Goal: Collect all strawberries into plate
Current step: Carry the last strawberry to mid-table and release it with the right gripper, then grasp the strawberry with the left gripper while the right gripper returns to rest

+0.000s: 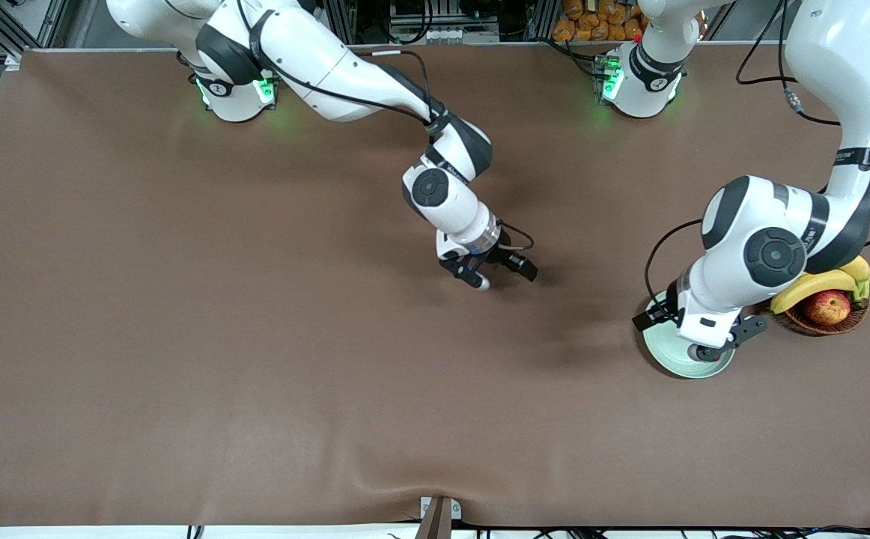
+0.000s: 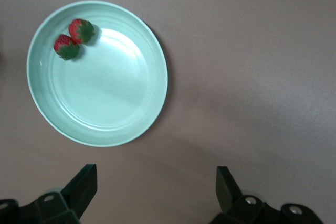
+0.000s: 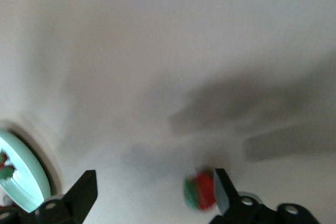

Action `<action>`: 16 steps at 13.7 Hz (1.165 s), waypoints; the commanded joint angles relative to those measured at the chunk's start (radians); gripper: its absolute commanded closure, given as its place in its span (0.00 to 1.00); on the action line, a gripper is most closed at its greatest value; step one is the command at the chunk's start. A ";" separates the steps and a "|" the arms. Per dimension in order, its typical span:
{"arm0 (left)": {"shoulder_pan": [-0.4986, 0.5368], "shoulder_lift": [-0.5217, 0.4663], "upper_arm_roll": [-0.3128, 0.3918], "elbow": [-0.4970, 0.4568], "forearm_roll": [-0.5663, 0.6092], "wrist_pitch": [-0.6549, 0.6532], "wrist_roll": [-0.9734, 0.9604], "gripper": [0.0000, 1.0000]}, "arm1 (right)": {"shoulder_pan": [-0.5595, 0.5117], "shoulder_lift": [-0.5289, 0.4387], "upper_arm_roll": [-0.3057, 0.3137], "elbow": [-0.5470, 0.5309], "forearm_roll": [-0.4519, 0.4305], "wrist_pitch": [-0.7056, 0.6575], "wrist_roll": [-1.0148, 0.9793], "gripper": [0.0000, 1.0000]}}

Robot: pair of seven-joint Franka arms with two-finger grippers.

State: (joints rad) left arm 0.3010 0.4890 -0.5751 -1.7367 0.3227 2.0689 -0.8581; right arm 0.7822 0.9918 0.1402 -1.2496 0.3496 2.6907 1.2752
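The pale mint-green plate (image 1: pixel 667 361) sits toward the left arm's end of the table, beside the basket. In the left wrist view the plate (image 2: pixel 105 98) holds two strawberries (image 2: pixel 81 30) (image 2: pixel 65 47) side by side near its rim. My left gripper (image 1: pixel 697 346) hangs over the plate, open and empty (image 2: pixel 156 179). My right gripper (image 1: pixel 506 277) is over the middle of the table, open (image 3: pixel 155 182). The third strawberry (image 3: pixel 202 191) lies on the table below one of its fingers (image 3: pixel 223 187); it is hidden in the front view. The plate's edge (image 3: pixel 26 174) also shows in the right wrist view.
A brown wicker basket (image 1: pixel 824 326) with bananas (image 1: pixel 817 284) and a red-yellow apple (image 1: pixel 829 307) stands beside the plate, partly under the left arm. A brown mat covers the table.
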 commanded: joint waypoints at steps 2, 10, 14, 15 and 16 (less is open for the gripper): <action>-0.049 0.005 -0.002 0.003 -0.011 -0.012 -0.076 0.00 | -0.131 -0.110 0.007 0.002 -0.035 -0.280 -0.037 0.00; -0.278 -0.003 -0.002 -0.037 0.003 -0.012 -0.560 0.00 | -0.493 -0.310 0.007 -0.004 -0.041 -0.763 -0.492 0.00; -0.338 0.043 -0.002 -0.037 0.001 0.006 -0.657 0.00 | -0.665 -0.410 0.002 -0.005 -0.147 -0.929 -0.860 0.00; -0.351 0.054 -0.002 -0.038 0.004 0.016 -0.654 0.00 | -0.705 -0.432 0.001 -0.005 -0.150 -0.975 -0.932 0.00; -0.370 0.066 -0.002 -0.038 0.006 0.025 -0.653 0.00 | -0.737 -0.455 -0.002 -0.005 -0.156 -1.024 -0.989 0.00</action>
State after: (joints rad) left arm -0.0467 0.5261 -0.5813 -1.7784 0.3221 2.0736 -1.4940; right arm 0.0999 0.5988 0.1227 -1.2176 0.2180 1.7242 0.3913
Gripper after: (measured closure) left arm 0.000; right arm 0.000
